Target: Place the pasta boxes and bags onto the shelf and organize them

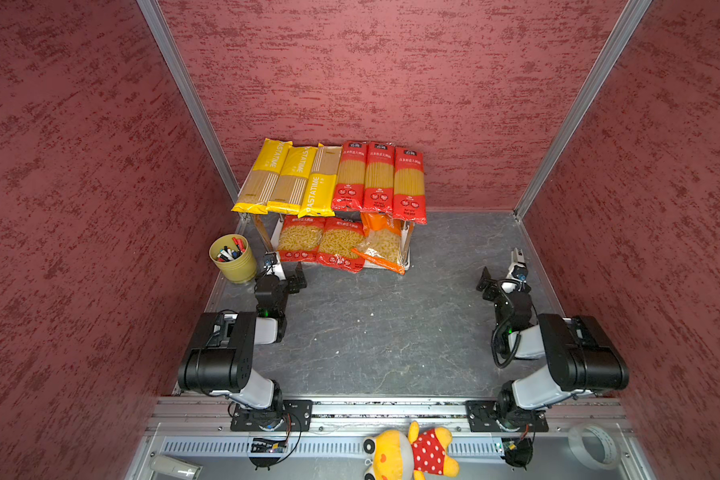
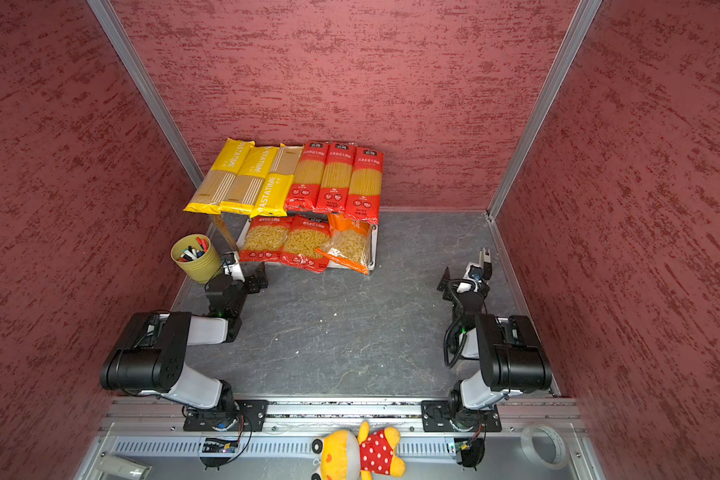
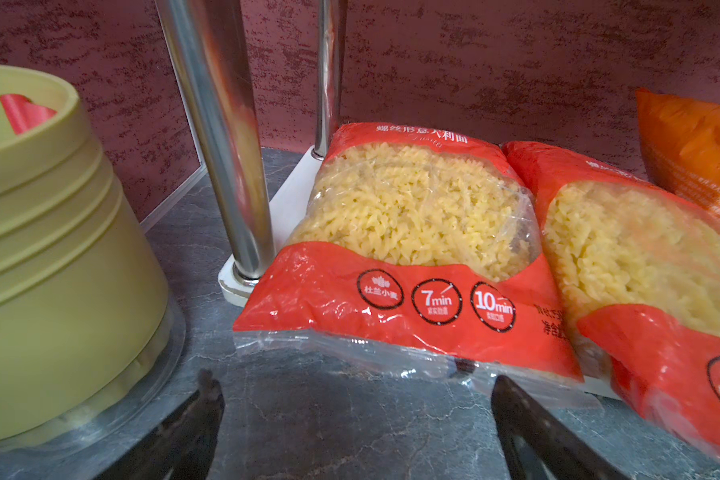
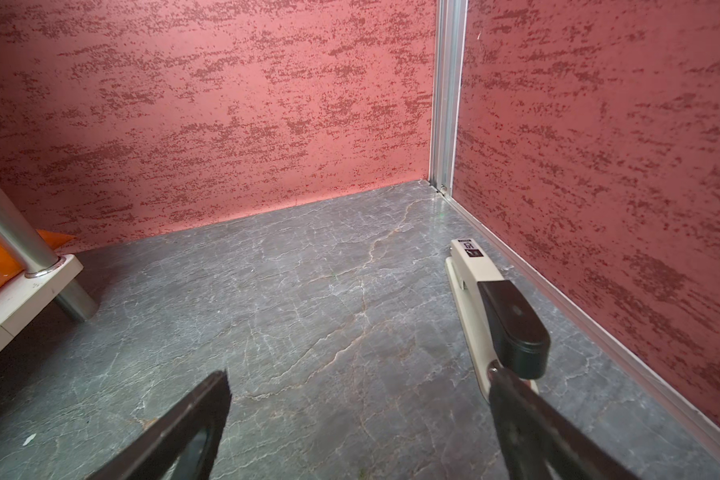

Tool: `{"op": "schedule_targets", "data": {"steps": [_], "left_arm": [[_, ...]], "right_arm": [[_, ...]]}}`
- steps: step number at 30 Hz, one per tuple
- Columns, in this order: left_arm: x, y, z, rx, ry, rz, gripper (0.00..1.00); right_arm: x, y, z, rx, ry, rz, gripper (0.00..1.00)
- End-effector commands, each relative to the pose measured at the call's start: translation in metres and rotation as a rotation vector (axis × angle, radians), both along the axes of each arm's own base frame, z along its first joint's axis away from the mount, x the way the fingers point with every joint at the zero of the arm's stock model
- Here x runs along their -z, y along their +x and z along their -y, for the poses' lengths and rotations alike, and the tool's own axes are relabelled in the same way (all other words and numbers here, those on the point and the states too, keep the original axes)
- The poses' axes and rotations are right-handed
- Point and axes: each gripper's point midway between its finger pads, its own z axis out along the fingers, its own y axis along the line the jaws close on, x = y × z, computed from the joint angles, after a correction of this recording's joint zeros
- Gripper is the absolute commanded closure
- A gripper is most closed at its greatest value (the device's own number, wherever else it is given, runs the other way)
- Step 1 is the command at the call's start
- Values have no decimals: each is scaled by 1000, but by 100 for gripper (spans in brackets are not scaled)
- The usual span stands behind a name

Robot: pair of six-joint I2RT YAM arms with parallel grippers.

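Everything seems to be up on the shelf (image 3: 290,195) already. The three yellow spaghetti packs (image 1: 285,178) and three red spaghetti packs (image 1: 379,178) lie side by side across the upper board, their long axes running front to back. Below sit the two red short-pasta bags (image 3: 412,232) and the orange macaroni bag (image 1: 385,241), the orange one lying askew and all hanging a little over the front edge of the lower board.

The left fingers (image 1: 288,274) are spread wide and hold nothing. They sit low over the desk (image 1: 383,332), just in front of the shelf's left front post (image 3: 221,137), with the yellow pen cup (image 1: 233,259) close on their outer side. The nearer red bag lies straight ahead of them, its clear bottom seam towards the fingertips. One tip may be brushing that seam, though I can't be sure from here.

The right fingers (image 1: 500,279) are also spread and empty, well apart from the shelf, with a stapler (image 4: 487,307) lying right beside one of them.

If any tidying is left, I'd judge it a push on those overhanging bags, back along their length, and the left arm is plainly the nearer one for it.
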Motion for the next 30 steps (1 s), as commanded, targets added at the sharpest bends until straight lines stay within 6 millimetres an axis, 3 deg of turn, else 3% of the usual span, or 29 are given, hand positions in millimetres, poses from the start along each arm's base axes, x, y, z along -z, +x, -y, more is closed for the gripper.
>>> {"op": "schedule_targets", "data": {"steps": [1, 30], "left_arm": [[-1, 1, 0, 1, 21, -1, 0], [-1, 2, 4, 14, 34, -5, 0]], "right_arm": [[-12, 4, -1, -2, -12, 40, 1], [-10, 5, 0, 5, -10, 32, 1]]}}
